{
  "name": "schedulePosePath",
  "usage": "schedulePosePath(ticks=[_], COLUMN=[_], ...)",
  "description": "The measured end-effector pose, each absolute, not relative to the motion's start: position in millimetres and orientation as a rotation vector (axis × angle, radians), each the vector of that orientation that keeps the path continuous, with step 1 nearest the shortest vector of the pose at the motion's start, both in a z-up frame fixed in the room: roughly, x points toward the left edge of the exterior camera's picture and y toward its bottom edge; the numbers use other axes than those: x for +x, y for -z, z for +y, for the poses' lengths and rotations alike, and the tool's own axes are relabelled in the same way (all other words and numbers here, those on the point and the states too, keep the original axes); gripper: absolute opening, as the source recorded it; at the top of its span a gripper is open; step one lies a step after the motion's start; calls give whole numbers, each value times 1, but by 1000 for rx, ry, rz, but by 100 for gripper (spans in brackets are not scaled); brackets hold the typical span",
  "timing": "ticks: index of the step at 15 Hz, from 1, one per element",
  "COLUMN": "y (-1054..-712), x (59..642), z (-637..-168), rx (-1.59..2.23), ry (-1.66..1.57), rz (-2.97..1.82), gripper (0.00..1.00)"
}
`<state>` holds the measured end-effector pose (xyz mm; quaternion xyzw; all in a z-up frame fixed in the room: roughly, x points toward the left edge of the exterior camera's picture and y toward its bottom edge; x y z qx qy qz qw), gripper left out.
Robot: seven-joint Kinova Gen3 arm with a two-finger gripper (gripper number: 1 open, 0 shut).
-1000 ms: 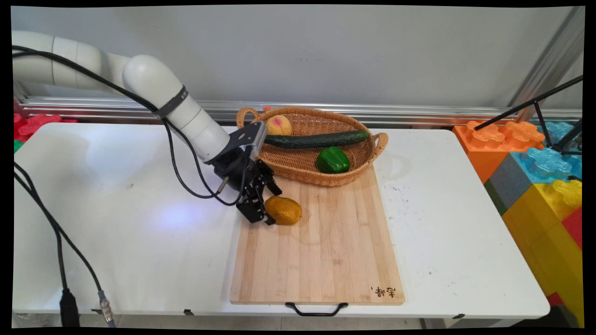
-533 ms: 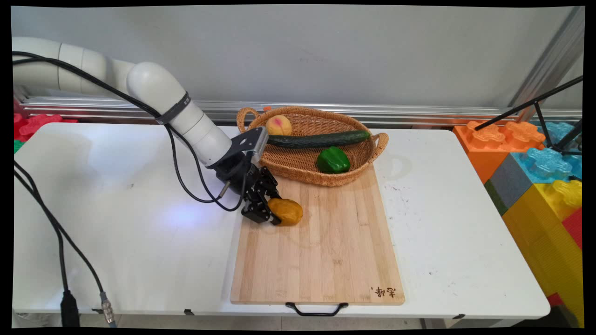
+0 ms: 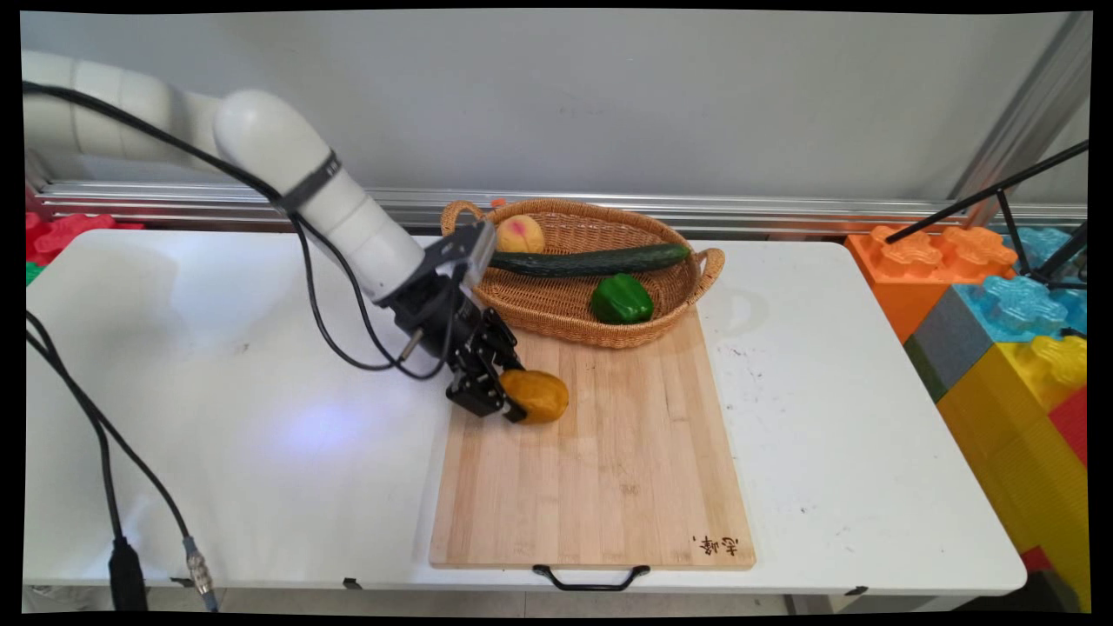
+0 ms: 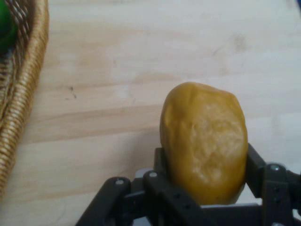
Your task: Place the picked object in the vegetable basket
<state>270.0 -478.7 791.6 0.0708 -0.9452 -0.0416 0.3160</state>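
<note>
I saw a white table (image 3: 261,487) set against a grey wall, with a wooden cutting board (image 3: 600,469) lying lengthwise down its middle, a black handle at the near end. A wicker basket (image 3: 556,317) sat at the board's far end, overlapping it, and held a peach (image 3: 520,234), a cucumber (image 3: 591,260) and a green pepper (image 3: 621,299). Big colored blocks (image 3: 1017,339) were stacked off the table's right side.

The gripper (image 3: 504,402) came in from the left, tilted down toward the board's far left corner. It was clenched around a yellow-brown potato (image 3: 539,396); in the hand view the potato (image 4: 204,141) sat wedged between the black fingers (image 4: 256,172), which pressed both its sides. I could not tell whether the potato was lifted off the wood or touching it.

The basket's rim (image 4: 21,108) stood near on one side of the hand. The board's middle and near end were open wood, and the table to the left of the arm was open as well.
</note>
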Motion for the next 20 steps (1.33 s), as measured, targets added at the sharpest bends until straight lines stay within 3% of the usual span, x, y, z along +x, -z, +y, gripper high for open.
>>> schedulePosePath(ticks=[10,13,20], y=[-874,-875,-831], x=[307,323,328], z=[-521,-542,-576], rx=[612,740,936], ry=[4,-57,-58], rz=[-2254,-2227,-2255], gripper=[0,0,0])
